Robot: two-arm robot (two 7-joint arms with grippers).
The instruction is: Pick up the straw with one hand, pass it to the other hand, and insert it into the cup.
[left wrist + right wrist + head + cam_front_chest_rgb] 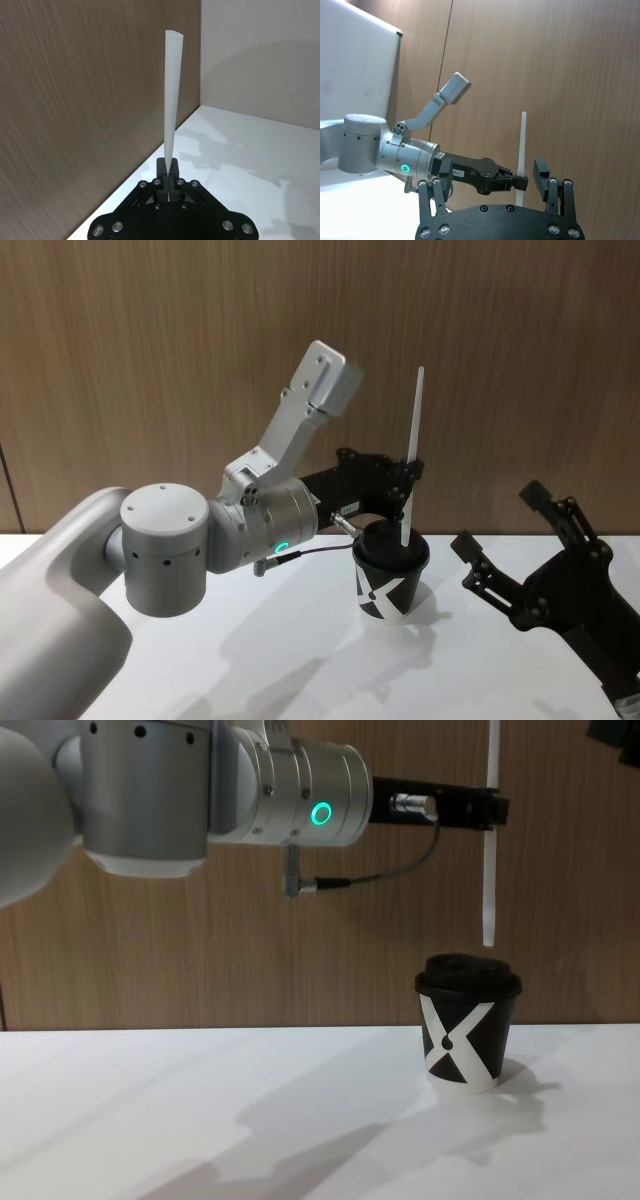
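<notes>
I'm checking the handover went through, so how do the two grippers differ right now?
The left gripper is shut on the straw, holding it upright above the cup; the right gripper is open and holds nothing. The left gripper hangs over the cup's lid, while the right gripper sits off to the cup's right, a little higher up. Both are black.

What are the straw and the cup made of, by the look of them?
The straw looks like matte white paper or plastic: thin, straight, no shine. The cup looks like printed black paper with a white X; its domed lid is faintly glossy, probably plastic.
</notes>
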